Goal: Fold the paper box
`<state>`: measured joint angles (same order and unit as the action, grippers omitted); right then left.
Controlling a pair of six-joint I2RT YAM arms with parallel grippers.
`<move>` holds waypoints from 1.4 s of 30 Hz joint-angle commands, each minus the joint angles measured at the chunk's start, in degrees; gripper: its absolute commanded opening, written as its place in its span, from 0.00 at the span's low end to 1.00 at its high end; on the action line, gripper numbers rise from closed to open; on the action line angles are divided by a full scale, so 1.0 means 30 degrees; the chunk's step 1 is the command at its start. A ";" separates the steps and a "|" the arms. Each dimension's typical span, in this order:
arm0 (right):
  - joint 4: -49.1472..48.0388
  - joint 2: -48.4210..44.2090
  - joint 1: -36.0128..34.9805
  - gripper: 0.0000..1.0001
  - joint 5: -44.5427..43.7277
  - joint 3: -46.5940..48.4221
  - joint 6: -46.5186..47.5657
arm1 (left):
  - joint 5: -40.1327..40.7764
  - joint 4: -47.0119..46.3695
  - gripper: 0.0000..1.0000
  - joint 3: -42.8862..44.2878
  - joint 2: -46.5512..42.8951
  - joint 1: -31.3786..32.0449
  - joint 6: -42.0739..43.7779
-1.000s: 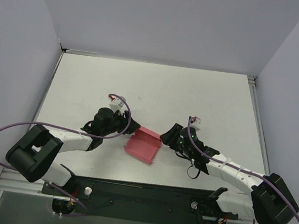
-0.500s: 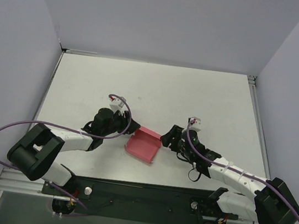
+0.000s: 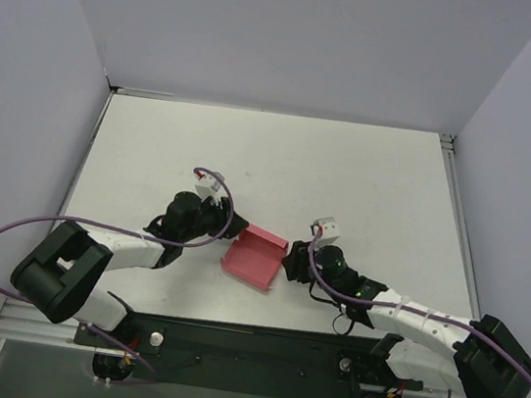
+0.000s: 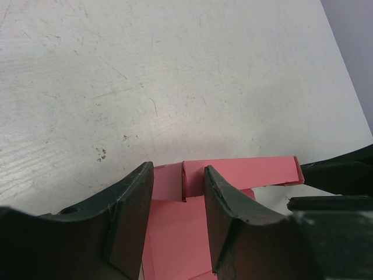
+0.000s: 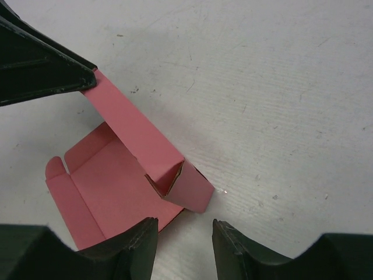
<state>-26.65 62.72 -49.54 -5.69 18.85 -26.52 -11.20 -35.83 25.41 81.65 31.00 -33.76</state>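
The paper box (image 3: 255, 259) is a pink-red card piece lying open on the white table, with its back wall and side flaps raised. My left gripper (image 3: 226, 229) is at its back-left corner. In the left wrist view this gripper (image 4: 178, 189) is open, its fingers standing either side of the slit between a short flap and the long wall of the box (image 4: 175, 233). My right gripper (image 3: 288, 262) is at the box's right edge. It is open (image 5: 185, 236) just short of a folded corner flap of the box (image 5: 116, 181), with only table between its fingers.
The white table (image 3: 348, 171) is ringed by grey walls on the left, back and right. A black rail (image 3: 255, 346) with both arm bases runs along the near edge. Purple cables loop from each arm. The left finger shows as a dark wedge (image 5: 41, 70) in the right wrist view.
My right gripper has slid slightly nearer at the box's right edge, and its wrist has turned. The left gripper and the box have stayed put.
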 commanded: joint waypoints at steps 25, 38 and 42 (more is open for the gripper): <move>-1.0919 0.6925 -0.0216 0.27 -0.0915 0.0454 0.6321 | -0.0309 0.1369 0.46 0.0525 -0.0409 -0.0081 0.1292; -1.3466 0.9005 -0.0186 0.20 -0.0593 0.1391 0.6058 | -0.0543 0.1398 0.45 0.0027 -0.0994 0.0007 0.1057; -1.4054 0.9561 -0.0099 0.16 -0.0650 0.1684 0.5824 | -0.0543 0.1427 0.45 -0.0179 -0.1258 0.0066 0.0969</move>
<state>-60.25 90.08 -49.74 -9.72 20.69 -7.44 -11.11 -32.91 25.41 79.40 30.74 -31.05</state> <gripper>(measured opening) 0.187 0.458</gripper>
